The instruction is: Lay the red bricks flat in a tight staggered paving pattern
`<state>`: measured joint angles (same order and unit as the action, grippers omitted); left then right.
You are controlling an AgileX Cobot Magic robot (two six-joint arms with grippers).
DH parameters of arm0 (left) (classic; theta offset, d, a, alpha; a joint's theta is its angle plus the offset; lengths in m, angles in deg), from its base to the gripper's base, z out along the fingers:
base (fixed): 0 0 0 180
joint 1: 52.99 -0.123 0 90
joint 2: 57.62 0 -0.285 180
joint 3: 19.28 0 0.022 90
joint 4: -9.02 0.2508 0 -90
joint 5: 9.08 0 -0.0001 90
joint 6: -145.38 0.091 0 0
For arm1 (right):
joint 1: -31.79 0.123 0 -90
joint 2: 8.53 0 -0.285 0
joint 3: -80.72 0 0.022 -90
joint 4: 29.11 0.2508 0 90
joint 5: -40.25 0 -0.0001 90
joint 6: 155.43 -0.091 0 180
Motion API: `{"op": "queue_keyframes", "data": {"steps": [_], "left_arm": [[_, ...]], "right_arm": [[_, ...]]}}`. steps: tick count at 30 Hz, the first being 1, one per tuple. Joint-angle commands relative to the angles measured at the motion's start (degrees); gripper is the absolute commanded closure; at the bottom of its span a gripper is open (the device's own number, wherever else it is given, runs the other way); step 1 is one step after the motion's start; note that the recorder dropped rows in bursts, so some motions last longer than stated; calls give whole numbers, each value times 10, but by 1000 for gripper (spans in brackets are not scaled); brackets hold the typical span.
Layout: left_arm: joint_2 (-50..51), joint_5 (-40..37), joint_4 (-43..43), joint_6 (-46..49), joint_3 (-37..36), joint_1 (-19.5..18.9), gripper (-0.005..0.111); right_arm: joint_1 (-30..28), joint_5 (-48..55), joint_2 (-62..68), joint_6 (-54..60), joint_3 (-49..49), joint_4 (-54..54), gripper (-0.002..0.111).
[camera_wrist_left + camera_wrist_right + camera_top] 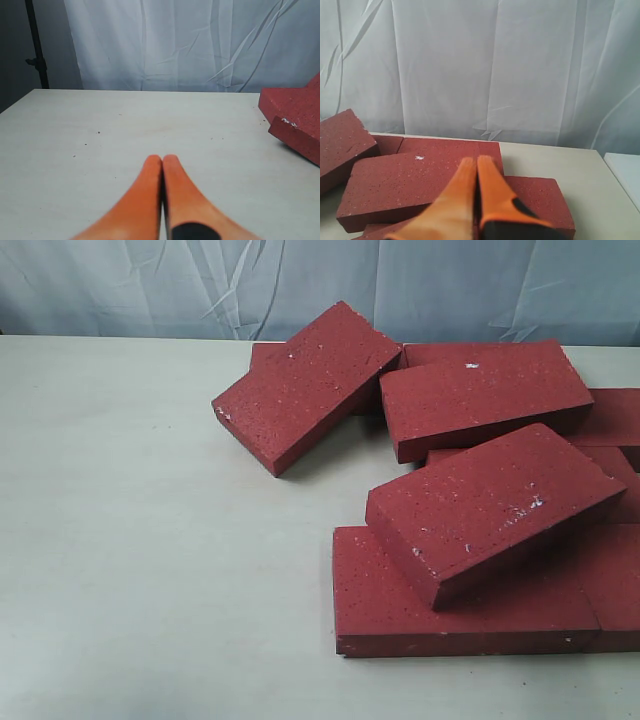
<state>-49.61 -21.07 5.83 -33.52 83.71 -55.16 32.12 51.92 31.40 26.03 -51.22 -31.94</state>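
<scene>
The bricks (470, 490) lay in a loose heap filling the right half of the exterior view, only some of the lower ones paved tight. At upper centre the left brick (305, 385) sat skewed and tilted, its far end propped on another behind it. Just right of it the back brick (485, 395) lay across others, with more red slabs running off the right edge. Lower down, the top brick (490, 505) leaned at an angle over the front brick (400, 610), which lay flat on the table (150, 540) at lower right. The stacked and overlapping pieces blocked one another from lying flat.

The left tool (162, 160) was clenched, its orange fingers pressed tip to tip with nothing between them. It hung over bare table well apart from the heap, and only the edge of the heap showed in its view. The right tool (472, 161) was likewise clenched and gripped nothing, poised above the heap.

The table was pale cream and matt, with a few small dark specks, and its left half lay open. A creased, pale blue-white curtain (120, 285) closed off the room behind it. In the left wrist view a dark stand (36, 45) rose beside the curtain.
</scene>
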Motion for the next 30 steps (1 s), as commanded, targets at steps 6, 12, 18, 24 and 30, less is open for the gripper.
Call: {"op": "queue_keyframes", "data": {"steps": [6, 12, 18, 24, 30], "left_arm": [[-2, 5, -1, -4, -2, 0, 107], [-2, 5, -1, -4, -2, 0, 107], [-2, 5, -1, -4, -2, 0, 107], [-2, 5, -1, -4, -2, 0, 107], [-2, 5, -1, -4, -2, 0, 107]], "right_arm": [[-3, -6, 2, -1, -4, -1, 109], [-3, 18, 22, -1, -14, 10, 109], [-3, 95, 83, -1, -73, 10, 109], [-3, 155, 166, -1, -136, 33, 109], [-3, 203, 252, -1, -199, 38, 109]]}}
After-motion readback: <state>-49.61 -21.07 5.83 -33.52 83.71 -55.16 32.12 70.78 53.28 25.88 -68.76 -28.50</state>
